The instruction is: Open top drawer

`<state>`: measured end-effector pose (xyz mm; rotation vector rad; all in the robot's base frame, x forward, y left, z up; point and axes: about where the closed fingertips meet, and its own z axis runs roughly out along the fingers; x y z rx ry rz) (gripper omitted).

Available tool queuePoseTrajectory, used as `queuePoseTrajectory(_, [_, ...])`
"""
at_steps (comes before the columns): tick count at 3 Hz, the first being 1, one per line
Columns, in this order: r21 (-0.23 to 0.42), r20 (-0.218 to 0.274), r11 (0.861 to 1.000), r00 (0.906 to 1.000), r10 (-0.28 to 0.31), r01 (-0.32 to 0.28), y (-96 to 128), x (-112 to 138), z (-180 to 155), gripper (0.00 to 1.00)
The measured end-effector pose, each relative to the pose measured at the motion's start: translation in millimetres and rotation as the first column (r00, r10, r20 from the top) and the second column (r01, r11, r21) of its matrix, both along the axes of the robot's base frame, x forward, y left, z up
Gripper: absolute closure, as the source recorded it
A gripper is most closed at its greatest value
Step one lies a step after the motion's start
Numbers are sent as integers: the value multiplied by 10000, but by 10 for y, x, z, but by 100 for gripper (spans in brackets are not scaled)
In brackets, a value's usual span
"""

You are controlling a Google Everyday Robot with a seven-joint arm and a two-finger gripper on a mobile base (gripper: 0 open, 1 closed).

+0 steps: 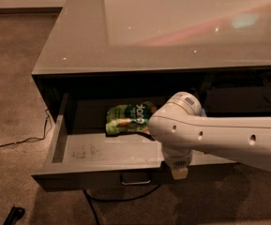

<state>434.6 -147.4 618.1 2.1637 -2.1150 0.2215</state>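
Observation:
The top drawer [93, 150] stands pulled well out from under the grey counter, showing its scuffed grey floor and sides. Its dark front [79, 182] faces me, with a small metal loop handle [135, 179] at the middle. My white arm reaches in from the right. Its gripper [179, 171] hangs over the drawer's front edge, just right of the handle. A green snack bag [130, 118] lies at the back of the drawer floor, partly behind my arm's wrist.
The glossy grey counter top [172, 27] spans the upper view. A dark open compartment [247, 95] lies to the right of the drawer. A thin cable [13, 142] runs over the carpet at left, another [93, 205] under the drawer. A small dark object [14, 214] lies bottom left.

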Motion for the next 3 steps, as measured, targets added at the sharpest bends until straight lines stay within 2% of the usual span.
queuePoseTrajectory(1, [0,0,10000,10000,0,0,0,0,0,16])
queuePoseTrajectory(2, [0,0,10000,10000,0,0,0,0,0,0])
queuePoseTrajectory(3, [0,0,10000,10000,0,0,0,0,0,0])
